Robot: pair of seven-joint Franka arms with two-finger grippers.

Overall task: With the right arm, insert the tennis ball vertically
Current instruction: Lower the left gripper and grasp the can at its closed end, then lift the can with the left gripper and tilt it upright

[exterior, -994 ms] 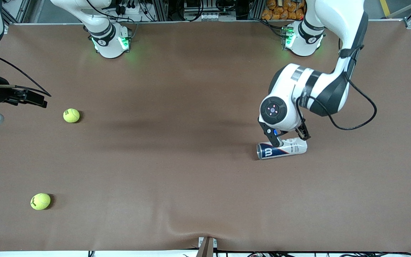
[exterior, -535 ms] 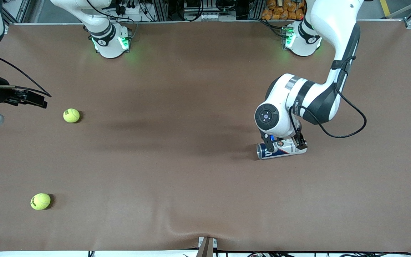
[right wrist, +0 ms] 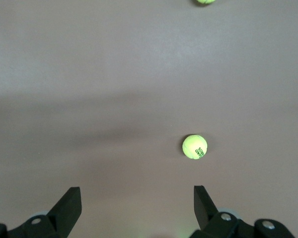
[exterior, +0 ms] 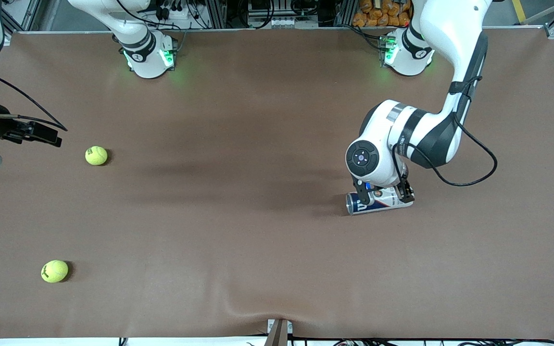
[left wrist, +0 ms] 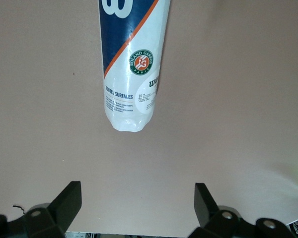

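Two tennis balls (exterior: 96, 155) lie untouched toward the right arm's end of the table (exterior: 258, 240) while the left gripper (exterior: 385, 193), jaws wide, hovers above the lying can (exterior: 378, 202); the right gripper (exterior: 41, 136) waits, jaws wide.

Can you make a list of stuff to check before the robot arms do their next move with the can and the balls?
1. Can lying on its side, not upright yet: not ok.
2. Left pincer open, hovering above the can: ok.
3. Right pincer open, holding nothing: ok.
4. Two balls, one on the table at the right arm's end, the other nearer the front camera: ok.
5. Can's mouth open for a ball: cannot tell.
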